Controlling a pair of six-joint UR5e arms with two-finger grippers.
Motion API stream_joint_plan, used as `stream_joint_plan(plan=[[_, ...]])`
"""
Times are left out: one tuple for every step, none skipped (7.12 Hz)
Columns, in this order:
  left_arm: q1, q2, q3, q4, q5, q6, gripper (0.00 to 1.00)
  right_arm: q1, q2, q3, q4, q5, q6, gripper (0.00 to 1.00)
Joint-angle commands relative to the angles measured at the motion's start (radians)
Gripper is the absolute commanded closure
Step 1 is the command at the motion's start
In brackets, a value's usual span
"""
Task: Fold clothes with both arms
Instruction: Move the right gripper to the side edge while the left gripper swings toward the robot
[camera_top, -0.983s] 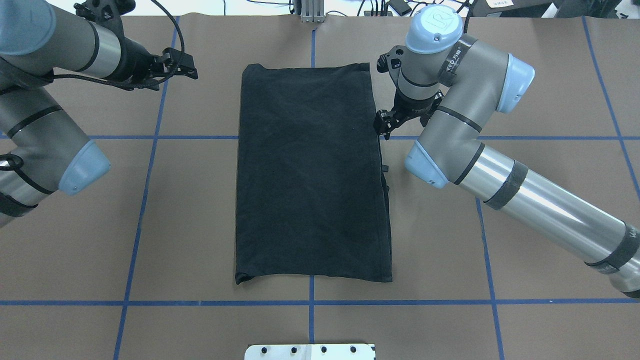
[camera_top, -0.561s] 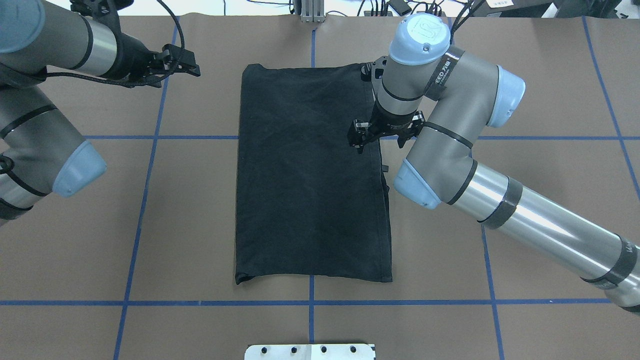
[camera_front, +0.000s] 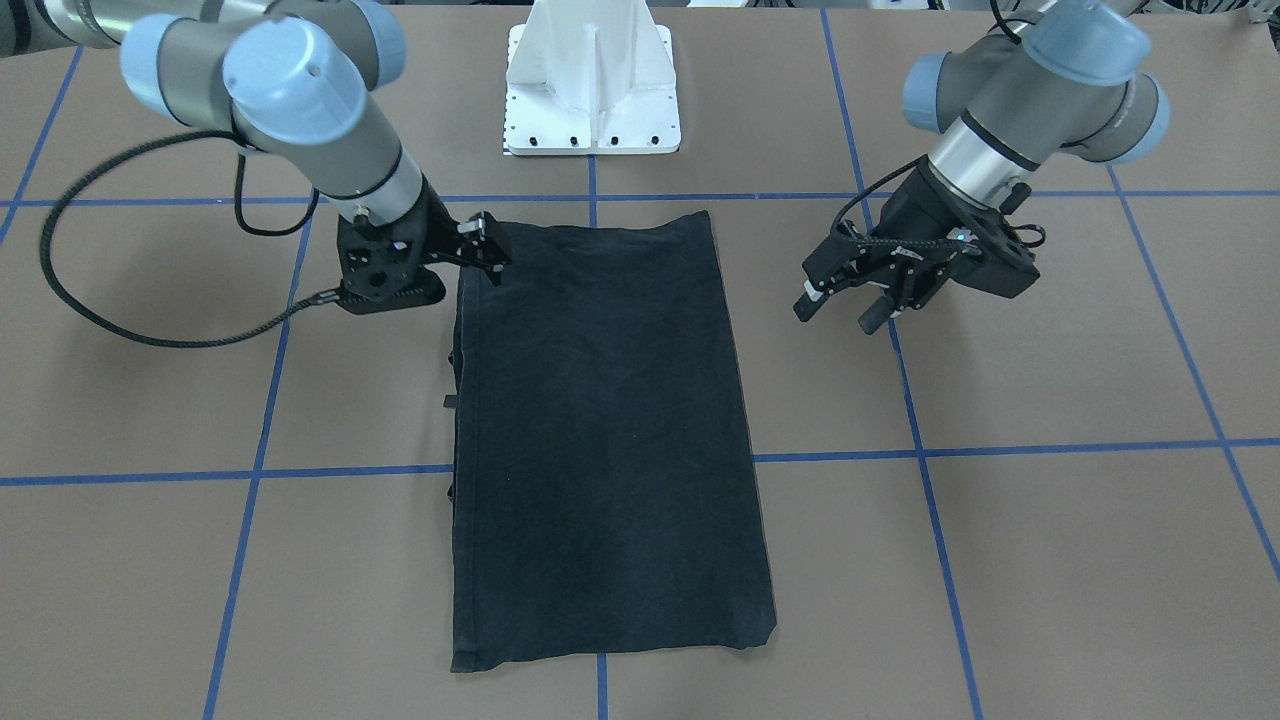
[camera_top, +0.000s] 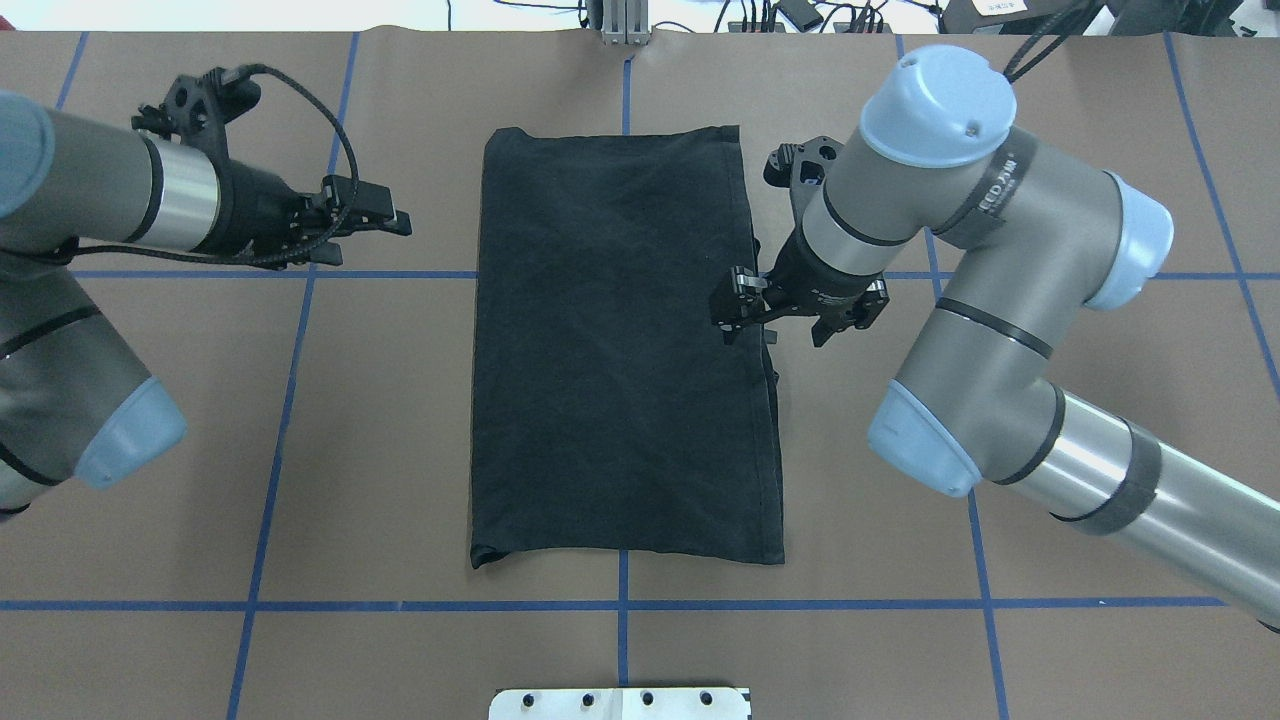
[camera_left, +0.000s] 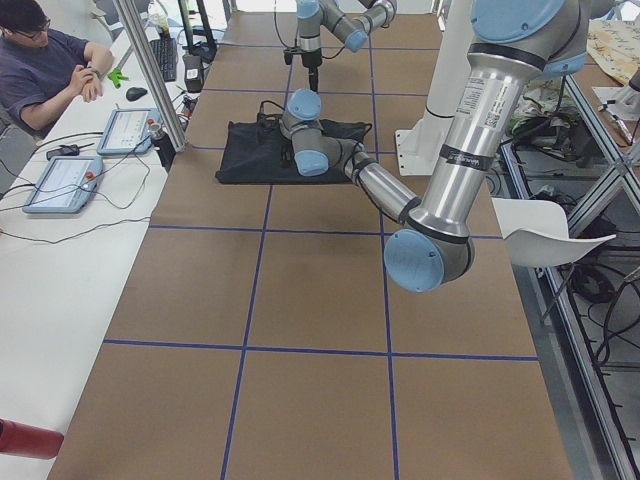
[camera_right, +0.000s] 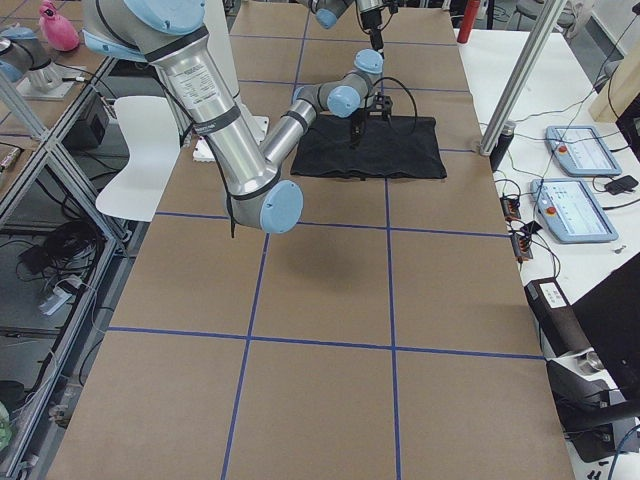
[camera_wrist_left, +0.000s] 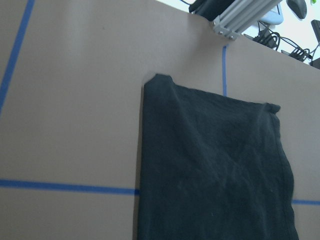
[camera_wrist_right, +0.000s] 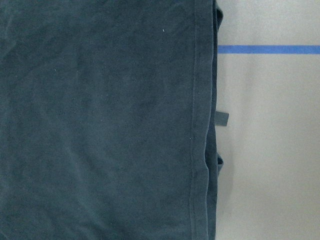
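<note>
**Right gripper at shirt hem, left gripper off to the side: risk of a lopsided grab**

Left gripper (camera_front: 838, 314): well off the T-shirt's (camera_top: 625, 340) left edge, level with the shirt's far half. Jaws spread, nothing held, tips aimed at the shirt.

T-shirt: centre of the bench (camera_top: 350, 450), plain black side up, no logo showing. Already folded into a long narrow rectangle, lying flat with light wrinkles.

Right gripper (camera_top: 775, 330): at the shirt's right edge, a bit beyond the middle of its length. Jaws look parted across the hem, clamped on nothing. The right wrist view shows stacked layers along that hem and a small grey tag (camera_wrist_right: 222, 118) poking out past it.

Step, as a judgement: lining up to pinch the edges for the next fold.

Risks:
- The right gripper may catch only the top layer of the stacked hem. The side fold would then peel open.
- A fingertip may snag the tag, or push the hem inward and bunch it.
- The left gripper is not at the cloth. If the right lifts alone, the shirt swings and skews, giving a crooked fold.
- Pressing too low drags the shirt across the bench.
</note>
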Motion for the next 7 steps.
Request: stream_joint_plan(plan=[[0.163,0.048,-0.031,-0.048,0.061,-0.16,0.0,-0.001,-0.051,0.075,0.058,0.001,0.085,0.0],[0.261,0.06,-0.04,-0.091,0.159,-0.237,0.0,-0.008,-0.08,0.077,0.155,0.001,0.151,0.0],[0.321,0.066,-0.041,-0.094,0.195,-0.267,0.0,-0.01,-0.132,0.077,0.256,0.002,0.174,0.0],[0.373,0.068,-0.037,-0.085,0.226,-0.281,0.0,-0.01,-0.161,0.077,0.308,0.008,0.176,0.0],[0.403,0.088,-0.032,-0.08,0.241,-0.281,0.0,-0.01,-0.159,0.071,0.311,0.056,0.179,0.0],[0.417,0.089,-0.025,-0.067,0.241,-0.281,0.0,-0.01,-0.154,0.072,0.311,0.062,0.179,0.0],[0.426,0.088,-0.023,-0.048,0.243,-0.281,0.0,-0.01,-0.152,0.071,0.311,0.061,0.179,0.0]])
